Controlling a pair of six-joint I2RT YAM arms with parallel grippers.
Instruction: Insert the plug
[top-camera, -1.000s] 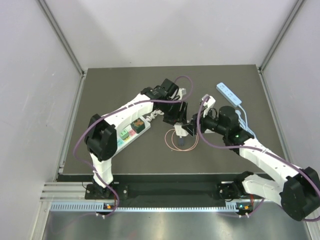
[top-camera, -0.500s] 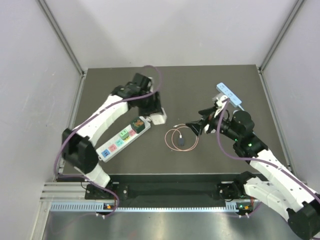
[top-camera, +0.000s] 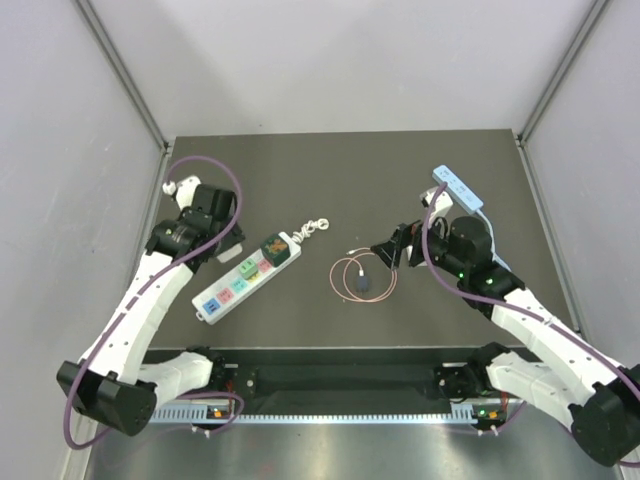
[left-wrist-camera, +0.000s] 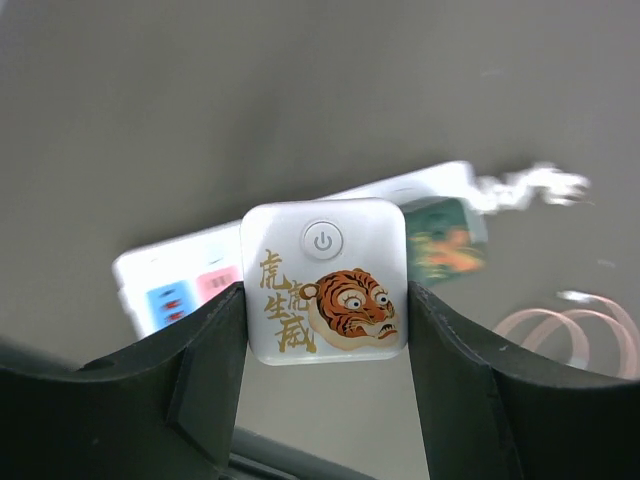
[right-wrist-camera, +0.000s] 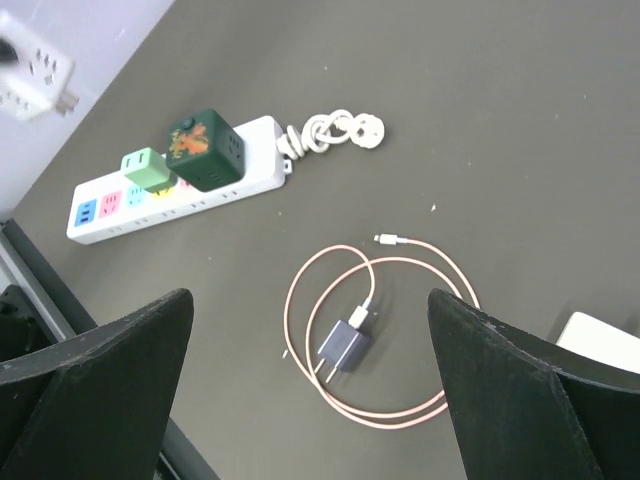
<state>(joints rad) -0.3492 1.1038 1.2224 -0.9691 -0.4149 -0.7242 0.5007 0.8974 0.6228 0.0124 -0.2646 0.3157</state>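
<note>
Left pincer (left-wrist-camera: 325, 335) — plug (left-wrist-camera: 325, 285) gripped — swung leftward.

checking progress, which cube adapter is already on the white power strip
The dark green cube adapter; the white tiger-print cube is clamped in the left gripper.

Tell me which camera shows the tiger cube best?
Left wrist view: the tiger cube sits big between the left fingers. The top view shows only a white speck; the right wrist view, a blurry corner.

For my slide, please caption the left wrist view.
Left gripper jaws hold a white square plug with a tiger print, the white power strip behind it on the dark table.
</note>
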